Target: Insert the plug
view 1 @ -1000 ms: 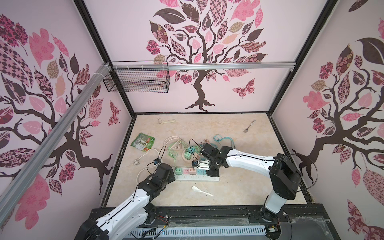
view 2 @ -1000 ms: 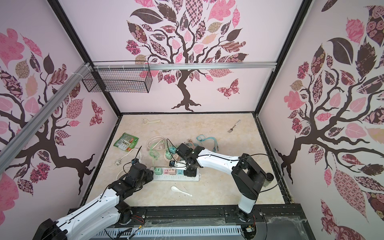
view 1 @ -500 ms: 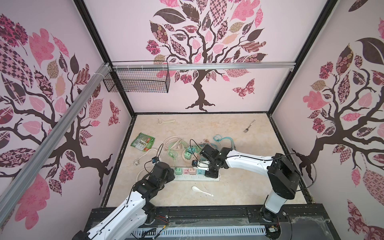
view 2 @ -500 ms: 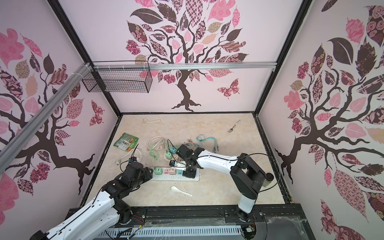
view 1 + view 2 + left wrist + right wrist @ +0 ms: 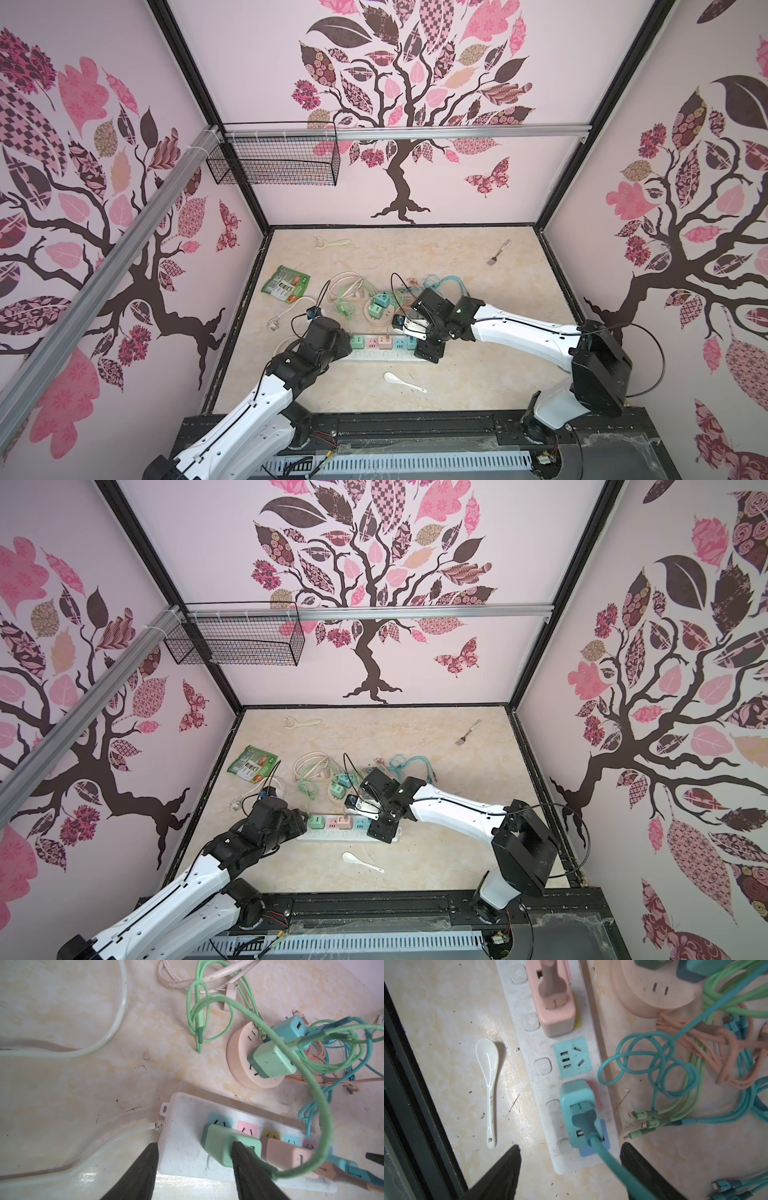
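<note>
- Over the outer end of the power strip (image 5: 527, 1043), at the right end effector (image 5: 570, 1146): spread wide, straddling the teal plug (image 5: 578, 1109) and touching neither side of it; wide enough, by the look, to lift away without dragging anything.
- Just under that: teal plug seated in a socket near the strip's end, prongs out of sight, so judged fully inserted.
- Out of the plug's face, up through the open gap: teal cable (image 5: 608, 1163), a likely reason for so much clearance.
- At the strip's opposite end, by its white cord (image 5: 133, 1133): left end effector (image 5: 194, 1144) also spread, one side just off the strip's edge, the other in front of the green charger (image 5: 224, 1147); contact impossible to tell; opening and lifting away from the strip.
- Along the strip between the two: pink charger (image 5: 556, 1003) plugged in, one teal socket (image 5: 572, 1057) free.
- Farther out on the table (image 5: 436, 1022): round pink socket hub (image 5: 643, 1001) amid tangled cables, white spoon (image 5: 488, 1068) beside the strip, clear of the work.
</note>
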`<action>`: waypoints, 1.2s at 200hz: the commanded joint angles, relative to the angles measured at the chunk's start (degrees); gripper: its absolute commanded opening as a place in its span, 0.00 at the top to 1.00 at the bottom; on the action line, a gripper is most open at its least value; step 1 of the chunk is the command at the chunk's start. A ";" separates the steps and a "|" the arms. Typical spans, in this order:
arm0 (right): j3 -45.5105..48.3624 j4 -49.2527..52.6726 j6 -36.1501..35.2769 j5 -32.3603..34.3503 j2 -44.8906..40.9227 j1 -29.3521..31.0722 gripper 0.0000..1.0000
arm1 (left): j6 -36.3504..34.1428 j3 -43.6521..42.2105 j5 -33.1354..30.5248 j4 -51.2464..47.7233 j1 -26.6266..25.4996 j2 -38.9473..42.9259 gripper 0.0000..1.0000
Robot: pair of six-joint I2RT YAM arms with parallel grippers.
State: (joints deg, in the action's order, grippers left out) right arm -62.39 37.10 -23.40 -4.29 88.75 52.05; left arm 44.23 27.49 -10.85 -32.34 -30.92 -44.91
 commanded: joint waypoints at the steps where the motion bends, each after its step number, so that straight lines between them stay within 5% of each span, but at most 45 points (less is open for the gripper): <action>1: 0.50 1.23 3.47 0.11 -3.52 0.25 0.20 | -3.06 3.59 -0.60 -1.33 0.78 -1.36 0.37; 63: 8.73 -8.73 10.31 5.74 -15.05 0.26 0.12 | -8.71 12.37 -8.46 -8.11 3.27 -1.70 0.27; 117: 14.65 -21.83 13.30 16.44 -25.55 -1.58 0.03 | -17.19 15.09 -3.88 -3.83 18.70 -2.82 0.14; 169: 25.46 -41.23 16.26 25.79 -35.85 -14.67 0.00 | -34.63 11.90 -7.92 12.92 24.17 -5.65 0.08; 216: 35.67 -55.56 23.37 27.61 -38.08 -27.53 0.00 | -37.17 2.97 -8.35 36.67 24.37 -9.74 0.06; 240: 41.87 -64.54 22.57 31.62 -37.79 -30.11 0.00 | -39.82 1.43 -3.72 45.96 26.43 -13.88 0.06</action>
State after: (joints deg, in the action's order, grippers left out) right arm -24.51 -15.70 -2.70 22.90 51.40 23.81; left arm 8.64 30.57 -18.11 -1.39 -6.37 -55.99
